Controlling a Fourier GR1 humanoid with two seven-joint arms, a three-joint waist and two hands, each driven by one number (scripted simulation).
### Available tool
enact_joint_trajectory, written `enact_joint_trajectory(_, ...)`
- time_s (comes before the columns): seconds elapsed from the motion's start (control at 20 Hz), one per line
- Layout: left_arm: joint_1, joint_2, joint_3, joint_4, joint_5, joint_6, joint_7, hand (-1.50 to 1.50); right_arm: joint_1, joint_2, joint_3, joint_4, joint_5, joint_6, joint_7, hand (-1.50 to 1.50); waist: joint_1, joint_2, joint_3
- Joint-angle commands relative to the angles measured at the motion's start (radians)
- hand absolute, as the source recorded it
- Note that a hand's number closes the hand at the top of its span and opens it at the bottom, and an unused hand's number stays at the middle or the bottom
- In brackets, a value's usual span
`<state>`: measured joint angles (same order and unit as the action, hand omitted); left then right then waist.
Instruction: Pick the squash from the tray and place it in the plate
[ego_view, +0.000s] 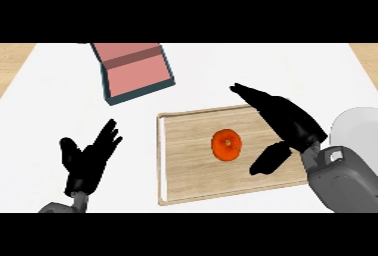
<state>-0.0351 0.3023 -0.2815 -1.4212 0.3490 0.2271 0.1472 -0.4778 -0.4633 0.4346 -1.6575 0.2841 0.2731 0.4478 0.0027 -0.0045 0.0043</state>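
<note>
On the white table, the wooden tray carries the small orange squash at its middle. It looks light, stiff, smooth-skinned; best pinched across its rounded sides. The right hand hovers beside it, fingers spread, holding nothing.

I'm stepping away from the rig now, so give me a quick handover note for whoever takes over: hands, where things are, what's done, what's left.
Right hand: open, over the right part of the wooden tray, holding nothing.
Left hand: open, resting at the lower left, off the tray.
Squash: orange, on the tray near its middle, just left of the right hand's thumb, not grasped.
Plate: white, at the right edge, partly hidden by the right forearm.
Pink box with a dark rim: beyond the tray, not part of the job.
Done: nothing yet.
Left: grasp squash, lift, carry right, set in plate.
</note>
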Motion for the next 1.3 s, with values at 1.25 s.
enact_joint_trajectory(1.25,-0.005,-0.079,0.14,0.088,-0.109,-0.129,-0.014,0.0,0.045,0.275,-0.033,0.224,0.393,0.084,-0.071,-1.5,0.0,0.006,-0.004)
